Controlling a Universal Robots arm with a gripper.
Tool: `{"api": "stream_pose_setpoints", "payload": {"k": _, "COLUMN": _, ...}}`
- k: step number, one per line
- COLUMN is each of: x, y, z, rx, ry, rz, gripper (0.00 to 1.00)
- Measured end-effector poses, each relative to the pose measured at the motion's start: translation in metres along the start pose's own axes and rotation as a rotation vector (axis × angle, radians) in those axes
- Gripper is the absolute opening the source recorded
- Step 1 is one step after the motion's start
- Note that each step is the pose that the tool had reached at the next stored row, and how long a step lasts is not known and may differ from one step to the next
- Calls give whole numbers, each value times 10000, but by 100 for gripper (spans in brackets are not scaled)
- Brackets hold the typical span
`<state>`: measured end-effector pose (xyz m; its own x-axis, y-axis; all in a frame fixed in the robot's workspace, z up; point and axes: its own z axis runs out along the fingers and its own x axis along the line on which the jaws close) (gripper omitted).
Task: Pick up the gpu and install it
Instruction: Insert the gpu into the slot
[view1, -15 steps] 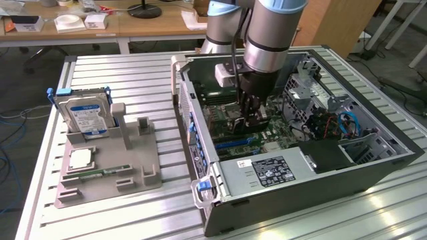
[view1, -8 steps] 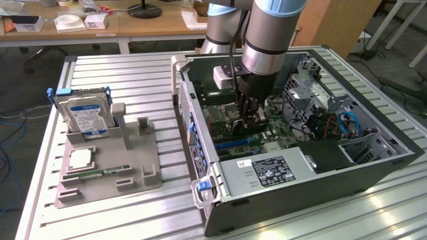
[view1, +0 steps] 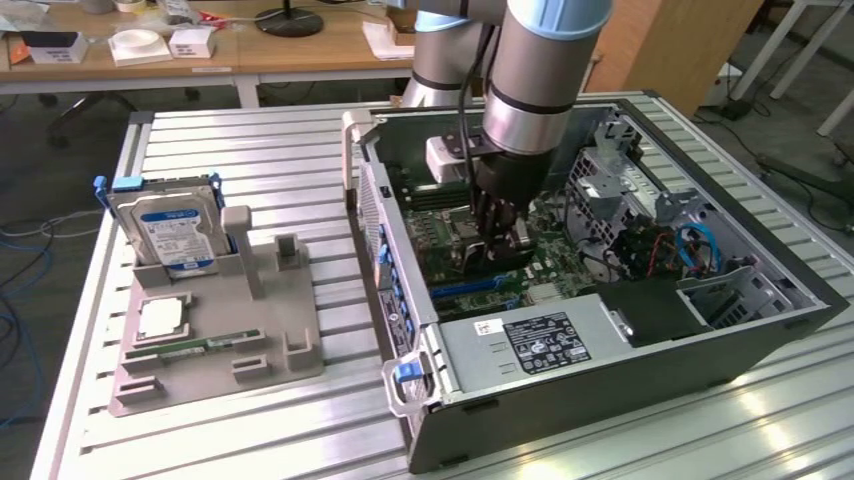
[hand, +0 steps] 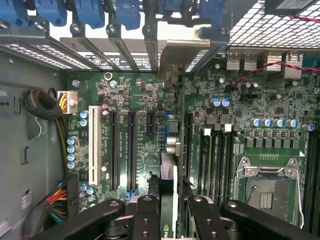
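Note:
The gpu (hand: 168, 167) appears edge-on in the wrist view, a thin dark card running up the middle of the motherboard (hand: 130, 90). Its pale metal bracket (hand: 182, 55) sits at the case's rear slot openings. My gripper (hand: 172, 217) is shut on the card, one black finger (hand: 145, 215) on each side of it. In the exterior view my gripper (view1: 501, 235) reaches straight down into the open computer case (view1: 641, 350), and the dark gpu (view1: 470, 262) shows under it, low over the motherboard (view1: 434, 225). Whether the card is seated in a slot I cannot tell.
Long black expansion slots (hand: 131, 150) lie beside the card, with the CPU socket (hand: 267, 192) on its other side. Outside the case, on the exterior view's left, a grey fixture (view1: 267, 340) holds a hard drive with a blue label (view1: 167, 230), a processor (view1: 160, 318) and a green memory stick (view1: 200, 345).

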<state>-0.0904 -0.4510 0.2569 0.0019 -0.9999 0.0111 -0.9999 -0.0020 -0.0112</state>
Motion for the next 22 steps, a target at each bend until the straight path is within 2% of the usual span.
{"api": "stream_pose_setpoints", "payload": {"k": 22, "x": 27, "y": 58, "z": 86, "rx": -1, "ry": 1, "rz": -4, "gripper": 26}}
